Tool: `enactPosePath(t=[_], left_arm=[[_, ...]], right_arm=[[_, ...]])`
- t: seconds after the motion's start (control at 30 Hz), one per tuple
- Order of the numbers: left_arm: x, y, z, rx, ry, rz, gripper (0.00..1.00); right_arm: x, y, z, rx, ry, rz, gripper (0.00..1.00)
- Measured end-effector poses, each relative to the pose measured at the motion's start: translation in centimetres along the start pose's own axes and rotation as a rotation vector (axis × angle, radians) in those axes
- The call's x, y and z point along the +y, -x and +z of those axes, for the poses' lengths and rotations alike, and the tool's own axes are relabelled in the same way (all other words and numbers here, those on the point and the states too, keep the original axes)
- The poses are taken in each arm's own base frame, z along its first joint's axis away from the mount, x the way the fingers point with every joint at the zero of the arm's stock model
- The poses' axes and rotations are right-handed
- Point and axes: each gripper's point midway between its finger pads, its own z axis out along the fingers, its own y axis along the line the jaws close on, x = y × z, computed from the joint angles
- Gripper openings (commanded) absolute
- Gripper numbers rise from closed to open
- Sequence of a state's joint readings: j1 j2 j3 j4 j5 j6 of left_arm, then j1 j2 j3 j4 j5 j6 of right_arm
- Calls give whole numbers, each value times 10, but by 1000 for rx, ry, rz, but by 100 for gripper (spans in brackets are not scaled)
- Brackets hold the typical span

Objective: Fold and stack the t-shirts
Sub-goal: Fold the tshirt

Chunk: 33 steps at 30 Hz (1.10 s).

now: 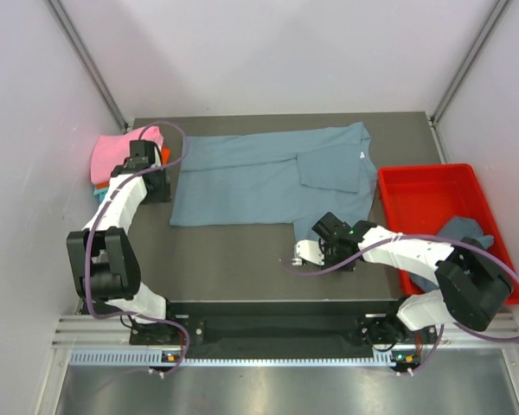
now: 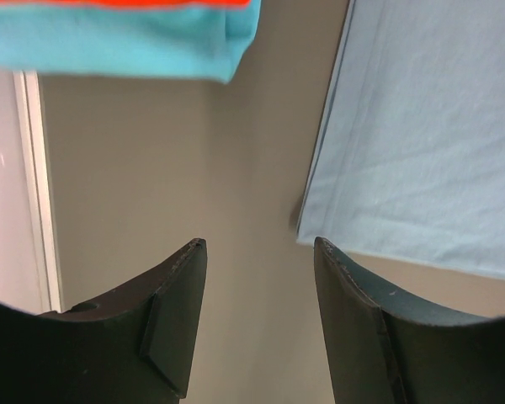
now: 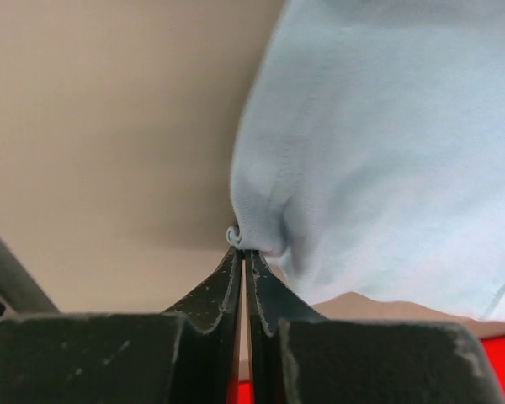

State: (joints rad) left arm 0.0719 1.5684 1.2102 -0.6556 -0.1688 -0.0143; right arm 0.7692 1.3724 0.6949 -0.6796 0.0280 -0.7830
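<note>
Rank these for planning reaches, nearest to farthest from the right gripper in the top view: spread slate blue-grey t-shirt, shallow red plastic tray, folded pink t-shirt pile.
1. Spread slate blue-grey t-shirt: edge pinched by the right gripper.
2. Shallow red plastic tray: just right.
3. Folded pink t-shirt pile: far left corner.

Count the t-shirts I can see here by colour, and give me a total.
Blue-grey t-shirts: 2, one spread flat, one in the red tray
Pink t-shirt: 1
Orange t-shirt: 1
Teal t-shirt: 1
Total: 5
</note>
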Motion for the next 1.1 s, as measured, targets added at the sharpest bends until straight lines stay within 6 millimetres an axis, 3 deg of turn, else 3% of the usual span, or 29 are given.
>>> enactPosePath(t=[0.4,0.57,0.87,1.1], left_arm=[[-15,-59,1,185,-101,-90,59],[-18,-74,3,241,-153,-147,56],[-24,-99,30,383,-204,-221,50],[-29,-84,51,412,-222,-229,46]], right_arm=[[-36,22,-31,-61,-114,14,0],[-52,31,-44,-96,-161,35,0],[-61,28,-48,-99,-181,62,0],[-65,25,-49,-97,-188,82,0]])
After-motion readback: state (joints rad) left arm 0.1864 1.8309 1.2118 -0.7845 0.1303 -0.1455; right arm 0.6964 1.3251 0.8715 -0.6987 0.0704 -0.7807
